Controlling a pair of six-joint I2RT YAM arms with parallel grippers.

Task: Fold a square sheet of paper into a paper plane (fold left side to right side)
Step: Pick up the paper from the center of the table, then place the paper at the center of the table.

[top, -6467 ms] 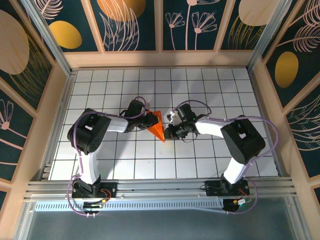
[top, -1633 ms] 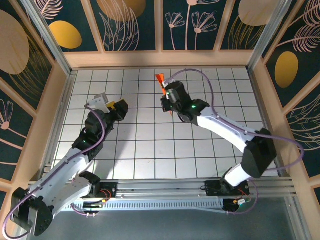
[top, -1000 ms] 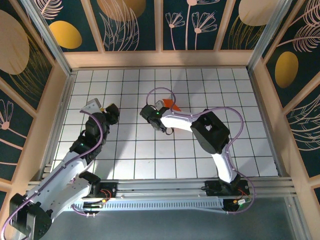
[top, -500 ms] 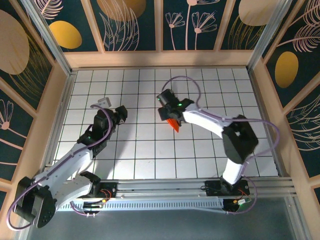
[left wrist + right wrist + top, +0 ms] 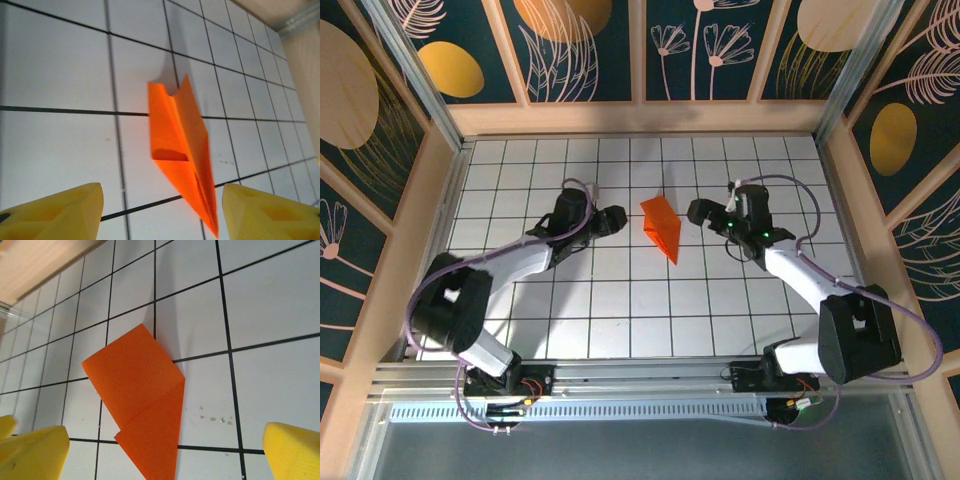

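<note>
The paper plane (image 5: 661, 227) is a narrow orange dart lying free on the white grid table, its point toward the near edge. In the left wrist view the paper plane (image 5: 181, 146) shows a centre crease and a raised flap. From the right wrist, the paper plane (image 5: 143, 401) looks flat, with a layered fold. My left gripper (image 5: 612, 219) sits just left of it, open, yellow fingertips (image 5: 56, 209) apart with nothing between them. My right gripper (image 5: 697, 211) sits just right of it, open too, fingertips (image 5: 294, 451) wide apart.
The white grid table (image 5: 620, 310) is ringed by low wooden walls (image 5: 640, 118). A metal rail (image 5: 640, 372) runs along the near edge by the arm bases. Small specks (image 5: 215, 417) dot the tile right of the paper.
The right gripper, which was carrying the orange paper about, has let it go and drawn back to the right. The left arm has swung in toward the centre, beside the paper.
</note>
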